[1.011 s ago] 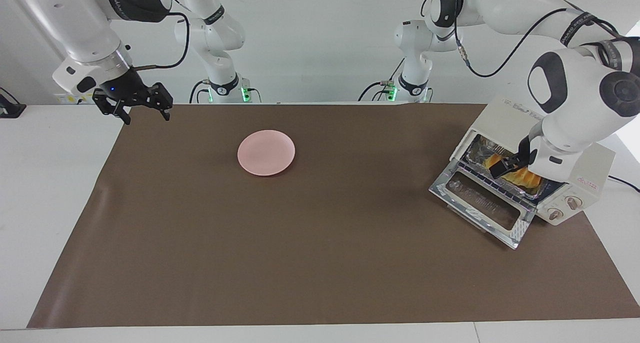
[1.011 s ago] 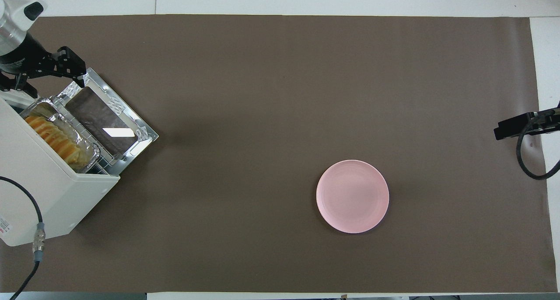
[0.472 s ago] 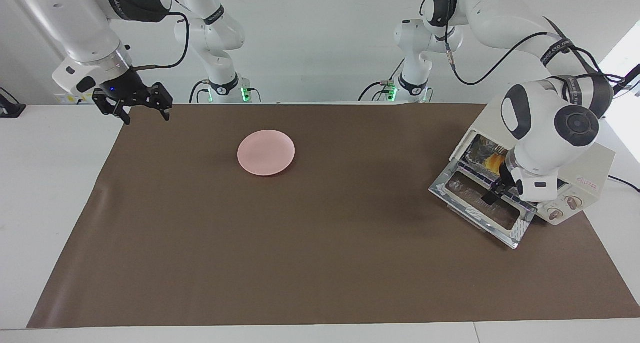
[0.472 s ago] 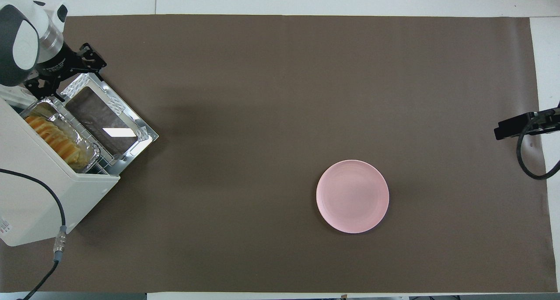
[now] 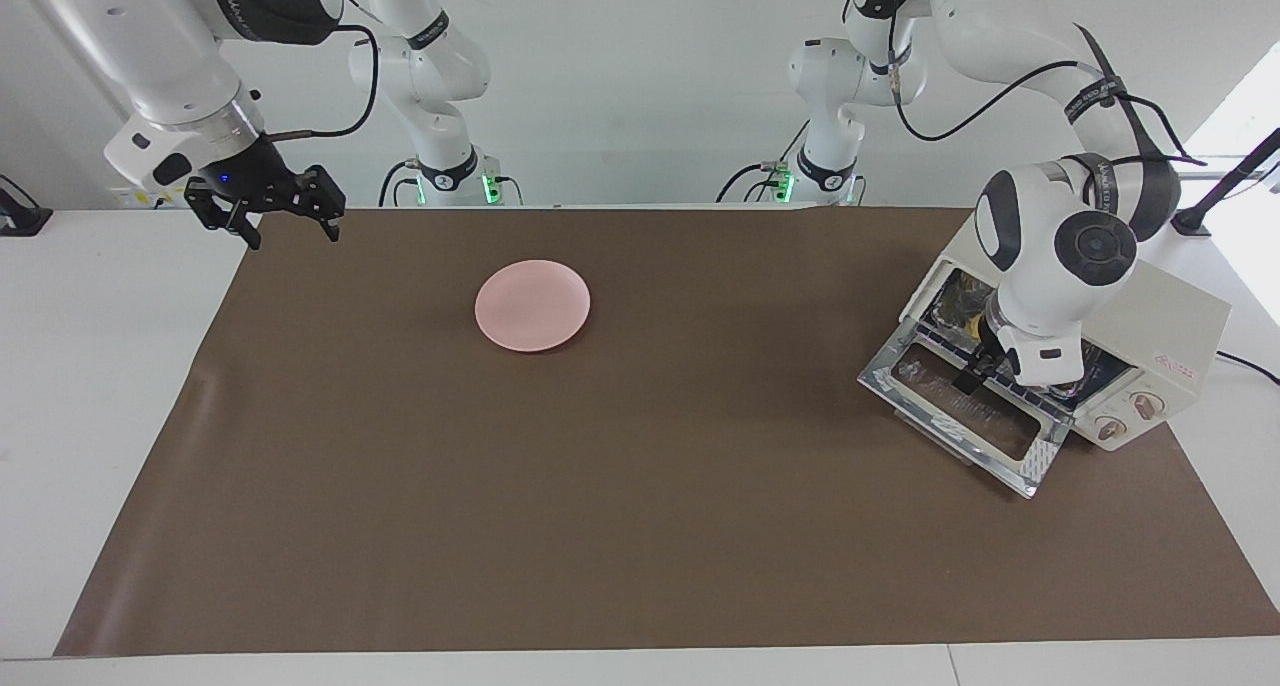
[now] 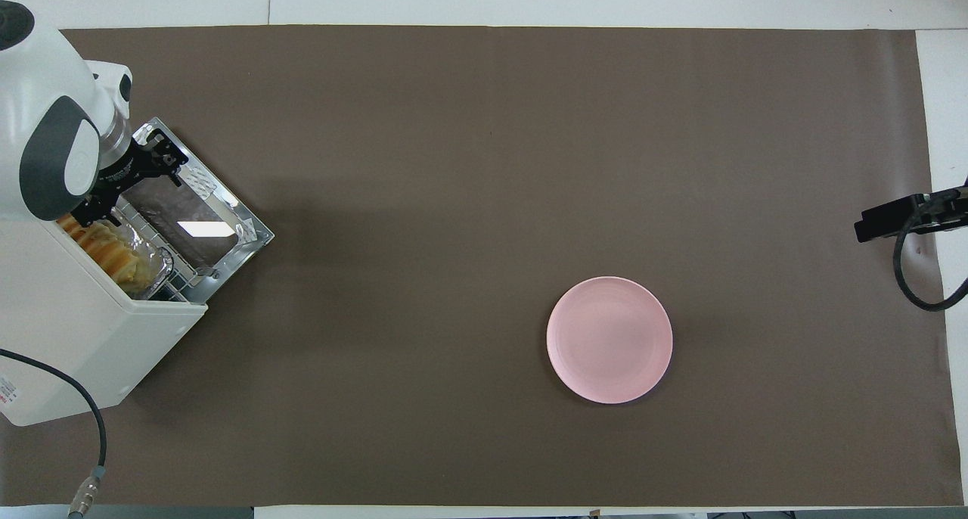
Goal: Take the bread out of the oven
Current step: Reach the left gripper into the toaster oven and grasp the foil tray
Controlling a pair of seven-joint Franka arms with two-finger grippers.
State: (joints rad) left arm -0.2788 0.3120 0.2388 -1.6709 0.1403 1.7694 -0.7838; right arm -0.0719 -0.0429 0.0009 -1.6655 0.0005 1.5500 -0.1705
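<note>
The cream-white oven (image 5: 1170, 311) stands at the left arm's end of the table, also in the overhead view (image 6: 76, 337). Its glass door (image 5: 960, 416) lies dropped open (image 6: 197, 216). The golden ridged bread (image 6: 113, 253) lies in a silver foil tray (image 6: 155, 265) on the rack at the oven's mouth. In the facing view the arm hides it. My left gripper (image 5: 975, 371) (image 6: 128, 182) is open and empty, low over the door's hinge edge next to the tray. My right gripper (image 5: 265, 211) is open and waits over the mat's edge at the right arm's end.
A pink round plate (image 5: 532, 305) sits on the brown mat toward the right arm's end (image 6: 609, 340). The oven's black cable (image 6: 53, 375) trails off to the right in the facing view. The oven's two knobs (image 5: 1128, 416) face away from the robots.
My left gripper has come down toward the tray, with the wrist turning. The right arm, the plate and the bread have not moved.
</note>
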